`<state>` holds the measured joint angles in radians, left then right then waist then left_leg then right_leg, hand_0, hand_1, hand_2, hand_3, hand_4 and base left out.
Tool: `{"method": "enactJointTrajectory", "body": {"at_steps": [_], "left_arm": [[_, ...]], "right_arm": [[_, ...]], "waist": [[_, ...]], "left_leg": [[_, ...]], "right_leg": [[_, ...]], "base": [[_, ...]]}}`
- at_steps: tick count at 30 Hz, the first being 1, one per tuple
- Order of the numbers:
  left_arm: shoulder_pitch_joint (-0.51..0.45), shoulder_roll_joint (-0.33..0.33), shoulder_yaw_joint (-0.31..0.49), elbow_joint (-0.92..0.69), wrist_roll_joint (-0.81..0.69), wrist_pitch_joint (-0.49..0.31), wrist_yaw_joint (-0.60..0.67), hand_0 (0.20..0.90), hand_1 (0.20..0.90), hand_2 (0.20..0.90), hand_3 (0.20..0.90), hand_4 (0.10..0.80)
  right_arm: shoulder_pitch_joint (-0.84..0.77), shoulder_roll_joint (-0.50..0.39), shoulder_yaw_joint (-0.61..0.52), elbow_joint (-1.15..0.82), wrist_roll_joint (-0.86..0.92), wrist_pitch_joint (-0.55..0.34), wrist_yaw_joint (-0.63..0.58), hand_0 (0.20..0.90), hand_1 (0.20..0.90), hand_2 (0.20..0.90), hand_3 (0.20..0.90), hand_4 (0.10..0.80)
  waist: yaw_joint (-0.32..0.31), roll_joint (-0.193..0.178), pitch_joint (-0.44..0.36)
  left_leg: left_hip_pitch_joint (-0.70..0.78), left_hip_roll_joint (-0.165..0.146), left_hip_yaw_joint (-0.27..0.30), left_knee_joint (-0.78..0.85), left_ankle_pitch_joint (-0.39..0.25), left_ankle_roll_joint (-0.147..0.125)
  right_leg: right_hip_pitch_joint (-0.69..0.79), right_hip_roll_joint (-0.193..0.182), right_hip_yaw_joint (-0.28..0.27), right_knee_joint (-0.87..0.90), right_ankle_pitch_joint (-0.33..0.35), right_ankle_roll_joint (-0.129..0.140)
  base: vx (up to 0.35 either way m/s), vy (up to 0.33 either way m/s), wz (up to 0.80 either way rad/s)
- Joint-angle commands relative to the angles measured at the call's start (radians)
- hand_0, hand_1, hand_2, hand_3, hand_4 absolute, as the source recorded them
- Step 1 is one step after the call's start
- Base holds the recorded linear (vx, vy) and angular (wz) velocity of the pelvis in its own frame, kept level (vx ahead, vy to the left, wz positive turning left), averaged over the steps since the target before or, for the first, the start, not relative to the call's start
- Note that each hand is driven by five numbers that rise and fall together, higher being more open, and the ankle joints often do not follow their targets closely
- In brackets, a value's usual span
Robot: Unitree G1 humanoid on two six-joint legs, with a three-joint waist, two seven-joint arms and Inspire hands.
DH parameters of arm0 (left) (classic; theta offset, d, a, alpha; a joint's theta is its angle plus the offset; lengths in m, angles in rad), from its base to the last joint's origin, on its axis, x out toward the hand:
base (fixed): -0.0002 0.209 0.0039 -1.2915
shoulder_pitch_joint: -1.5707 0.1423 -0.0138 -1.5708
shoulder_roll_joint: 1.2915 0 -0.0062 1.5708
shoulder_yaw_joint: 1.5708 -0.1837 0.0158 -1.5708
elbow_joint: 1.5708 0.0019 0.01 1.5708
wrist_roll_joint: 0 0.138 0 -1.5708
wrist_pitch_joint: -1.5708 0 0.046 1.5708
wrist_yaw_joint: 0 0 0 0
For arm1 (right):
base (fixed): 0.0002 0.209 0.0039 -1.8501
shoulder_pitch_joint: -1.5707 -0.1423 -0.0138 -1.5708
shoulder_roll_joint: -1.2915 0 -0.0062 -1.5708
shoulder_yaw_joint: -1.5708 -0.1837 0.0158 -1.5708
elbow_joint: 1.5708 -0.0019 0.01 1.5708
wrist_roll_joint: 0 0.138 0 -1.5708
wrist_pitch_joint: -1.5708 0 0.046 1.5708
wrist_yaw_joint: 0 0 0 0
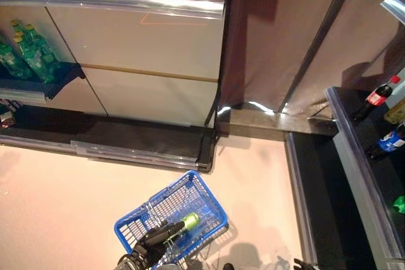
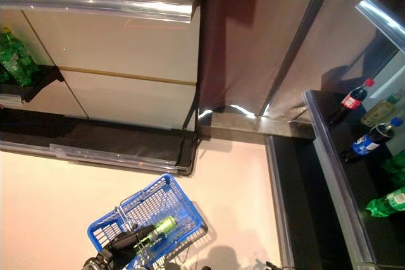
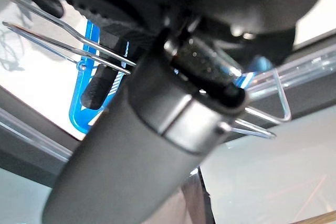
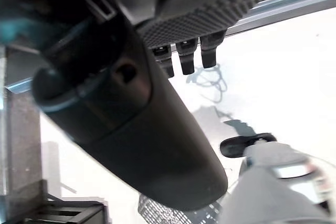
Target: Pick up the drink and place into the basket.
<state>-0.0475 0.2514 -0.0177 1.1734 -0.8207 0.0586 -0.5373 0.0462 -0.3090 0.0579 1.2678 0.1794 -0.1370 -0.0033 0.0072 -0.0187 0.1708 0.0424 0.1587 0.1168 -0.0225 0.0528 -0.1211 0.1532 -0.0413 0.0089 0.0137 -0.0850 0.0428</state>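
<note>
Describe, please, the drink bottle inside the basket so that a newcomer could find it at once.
Look at the pale floor in front of the shelving, where a blue wire basket hangs from the left hand. Inside it lies a green bottle on its side, the only drink in the basket; the other green bottles stand upright on a shelf.

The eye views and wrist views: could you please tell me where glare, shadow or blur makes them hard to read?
Left eye view: bright glare streaks the metal shelf edge; the blue wire basket casts a faint grid shadow on the pale floor. Right eye view: glare at the foot of the brown wall panel. Left wrist view: the left hand is a blurred dark bulk. Right wrist view: the right hand likewise.
</note>
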Motion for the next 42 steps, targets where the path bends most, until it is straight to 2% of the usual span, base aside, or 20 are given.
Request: {"method": "enactJointTrajectory", "body": {"at_steps": [1,2,3,8,11,12,14,16,18,20,23,25,28,30,32,34,35,37,38,42], "left_arm": [[-0.005,0.029,0.013,-0.077,-0.047,0.029,-0.105,0.3,0.3,0.3,0.2,0.1],[-0.009,0.034,0.002,-0.088,-0.051,0.036,-0.105,0.3,0.3,0.3,0.2,0.1],[-0.009,0.035,0.002,-0.088,-0.051,0.036,-0.105,0.3,0.3,0.3,0.2,0.1],[-0.058,0.064,-0.062,-0.155,-0.054,0.074,-0.084,0.3,0.3,0.3,0.2,0.1],[-0.081,0.072,-0.08,-0.175,-0.06,0.085,-0.06,0.3,0.3,0.3,0.2,0.1],[-0.09,0.078,-0.088,-0.178,-0.075,0.072,-0.046,0.3,0.3,0.3,0.2,0.1],[-0.112,0.081,-0.084,-0.189,-0.093,0.043,-0.021,0.3,0.3,0.3,0.2,0.1],[-0.112,0.085,-0.059,-0.18,-0.1,0.024,-0.004,0.3,0.3,0.3,0.2,0.1],[-0.106,0.084,-0.037,-0.16,-0.076,0.022,-0.01,0.3,0.3,0.3,0.2,0.1],[-0.104,0.083,-0.029,-0.13,-0.038,0.019,-0.023,0.3,0.3,0.3,0.2,0.1],[-0.103,0.068,0.006,-0.08,-0.072,0.002,-0.01,0.3,0.3,0.3,0.2,0.1],[-0.1,0.065,0.018,-0.07,-0.077,0.001,-0.015,0.3,0.3,0.3,0.2,0.1],[-0.087,0.05,0.034,-0.061,-0.082,-0.005,-0.04,0.3,0.3,0.3,0.2,0.1],[-0.074,0.042,0.038,-0.066,-0.085,-0.007,-0.054,0.3,0.3,0.3,0.2,0.1],[-0.052,0.029,0.04,-0.075,-0.085,-0.02,-0.064,0.3,0.3,0.3,0.2,0.1],[-0.017,0.022,0.045,-0.092,-0.103,-0.027,-0.067,0.3,0.3,0.3,0.2,0.1],[-0.012,0.022,0.046,-0.096,-0.104,-0.026,-0.067,0.3,0.3,0.3,0.2,0.1],[-0.005,0.026,0.052,-0.102,-0.083,-0.006,-0.07,0.3,0.3,0.3,0.2,0.1],[-0.009,0.028,0.047,-0.087,-0.054,0.0,-0.071,0.3,0.3,0.3,0.2,0.1],[-0.017,0.029,0.04,-0.062,-0.031,-0.01,-0.069,0.3,0.3,0.3,0.2,0.1]], "right_arm": [[0.007,-0.033,0.004,-0.002,0.007,-0.025,0.0,0.9,0.9,0.9,0.9,0.8],[0.008,-0.029,0.002,-0.003,0.01,-0.029,0.005,0.9,0.9,0.9,0.9,0.8],[0.008,-0.028,0.002,-0.003,0.01,-0.029,0.005,0.9,0.9,0.9,0.9,0.8],[-0.003,0.007,0.018,-0.048,0.103,-0.026,-0.011,0.9,0.9,0.9,0.9,0.8],[-0.009,0.022,0.03,-0.069,0.13,-0.032,-0.023,0.9,0.9,0.9,0.9,0.8],[-0.024,0.028,0.036,-0.081,0.13,-0.031,-0.021,0.9,0.9,0.9,0.9,0.8],[-0.069,0.033,0.052,-0.099,0.126,-0.017,-0.011,0.9,0.9,0.9,0.9,0.8],[-0.082,0.036,0.058,-0.112,0.101,-0.008,-0.004,0.9,0.9,0.9,0.9,0.8],[-0.079,0.037,0.058,-0.117,0.106,-0.007,-0.011,0.9,0.9,0.9,0.9,0.8],[-0.07,0.039,0.055,-0.115,0.142,-0.001,-0.03,0.9,0.9,0.9,0.9,0.8],[-0.054,0.034,0.028,-0.094,0.052,-0.009,-0.01,0.9,0.9,0.9,0.9,0.8],[-0.048,0.033,0.019,-0.081,0.031,-0.009,-0.001,0.9,0.9,0.9,0.9,0.8],[-0.035,0.038,0.023,-0.063,0.018,-0.012,0.0,0.9,0.9,0.9,0.9,0.8],[-0.029,0.037,0.021,-0.061,0.006,-0.01,-0.003,0.9,0.9,0.9,0.9,0.8],[-0.022,0.034,0.021,-0.056,-0.007,-0.004,-0.005,0.9,0.9,0.9,0.9,0.8],[-0.023,0.019,0.029,-0.055,-0.033,0.013,0.004,0.9,0.9,0.9,0.9,0.8],[-0.023,0.016,0.03,-0.057,-0.036,0.016,0.005,0.9,0.9,0.9,0.9,0.8],[-0.025,0.008,0.02,-0.055,-0.015,0.02,0.0,0.9,0.9,0.9,0.9,0.8],[-0.025,0.009,0.004,-0.047,0.017,0.004,-0.005,0.9,0.9,0.9,0.9,0.8],[-0.024,0.022,-0.004,-0.049,0.028,-0.004,-0.006,0.9,0.9,0.9,0.9,0.8]], "waist": [[0.039,0.009,-0.024],[0.044,0.004,-0.022],[0.044,0.003,-0.022],[0.045,-0.024,0.005],[0.042,-0.034,0.007],[0.047,-0.045,0.011],[0.067,-0.051,0.029],[0.098,-0.054,0.022],[0.099,-0.051,0.012],[0.09,-0.052,-0.002],[0.064,-0.038,-0.042],[0.054,-0.032,-0.051],[0.029,-0.027,-0.058],[0.023,-0.026,-0.057],[0.027,-0.024,-0.057],[0.044,-0.015,-0.056],[0.048,-0.013,-0.056],[0.044,-0.002,-0.06],[0.035,0.001,-0.067],[0.019,-0.001,-0.071]], "left_leg": [[-0.122,-0.015,-0.042,0.039,0.094,0.021],[-0.133,-0.032,-0.052,0.052,0.077,0.031],[-0.134,-0.033,-0.052,0.053,0.076,0.031],[-0.184,-0.103,-0.07,0.108,0.017,0.082],[-0.193,-0.11,-0.03,0.105,0.006,0.092],[-0.192,-0.109,0.012,0.092,0.002,0.092],[-0.161,-0.075,0.121,0.046,0.002,0.085],[-0.119,-0.031,0.259,0.021,-0.011,0.058],[-0.094,-0.019,0.33,0.002,-0.013,0.063],[-0.076,-0.019,0.361,-0.004,-0.021,0.073],[-0.035,0.01,0.449,-0.01,-0.023,0.071],[-0.018,0.022,0.47,-0.011,-0.022,0.066],[0.007,0.029,0.471,-0.009,-0.023,0.062],[0.013,0.021,0.445,-0.011,-0.025,0.06],[0.011,-0.004,0.378,-0.01,-0.033,0.06],[0.013,-0.052,0.244,-0.001,-0.057,0.067],[0.016,-0.06,0.223,0.001,-0.062,0.069],[0.025,-0.061,0.231,0.002,-0.052,0.072],[0.042,-0.055,0.253,-0.006,-0.051,0.068],[0.068,-0.062,0.263,-0.017,-0.058,0.072]], "right_leg": [[-0.034,0.052,-0.046,0.213,-0.072,0.021],[-0.046,0.049,-0.041,0.243,-0.071,0.026],[-0.047,0.048,-0.041,0.244,-0.072,0.027],[-0.154,0.043,-0.003,0.374,-0.035,0.082],[-0.171,0.031,-0.025,0.353,-0.019,0.095],[-0.19,-0.004,-0.088,0.328,0.019,0.116],[-0.21,-0.104,-0.24,0.258,0.061,0.142],[-0.159,-0.255,-0.438,0.201,0.114,0.161],[-0.142,-0.28,-0.482,0.185,0.12,0.159],[-0.145,-0.277,-0.484,0.174,0.129,0.152],[-0.142,-0.289,-0.543,0.132,0.121,0.133],[-0.148,-0.275,-0.541,0.118,0.115,0.127],[-0.156,-0.229,-0.501,0.1,0.094,0.122],[-0.156,-0.209,-0.471,0.097,0.083,0.118],[-0.149,-0.19,-0.434,0.088,0.079,0.115],[-0.142,-0.166,-0.371,0.092,0.068,0.106],[-0.139,-0.164,-0.363,0.09,0.068,0.106],[-0.135,-0.163,-0.364,0.084,0.083,0.095],[-0.122,-0.167,-0.376,0.082,0.082,0.097],[-0.121,-0.179,-0.376,0.091,0.098,0.109]], "base": [[0.32,0.147,-0.65],[0.244,0.11,-0.4],[0.241,0.095,-0.06],[0.174,0.086,-0.1],[-0.053,0.023,-0.44],[-0.226,0.041,-0.97],[-0.322,0.027,-1.85],[-0.202,0.018,-2.12],[-0.103,0.023,-1.7],[-0.063,-0.038,-1.7],[-0.088,-0.047,-1.74],[-0.075,-0.145,-1.82],[-0.036,-0.159,-1.47],[-0.003,-0.057,-0.37],[0.023,-0.07,-0.52],[0.069,-0.052,-0.76],[-0.005,-0.038,-0.92],[-0.028,-0.015,-0.47],[0.029,0.005,0.07],[0.054,-0.005,0.09]]}}
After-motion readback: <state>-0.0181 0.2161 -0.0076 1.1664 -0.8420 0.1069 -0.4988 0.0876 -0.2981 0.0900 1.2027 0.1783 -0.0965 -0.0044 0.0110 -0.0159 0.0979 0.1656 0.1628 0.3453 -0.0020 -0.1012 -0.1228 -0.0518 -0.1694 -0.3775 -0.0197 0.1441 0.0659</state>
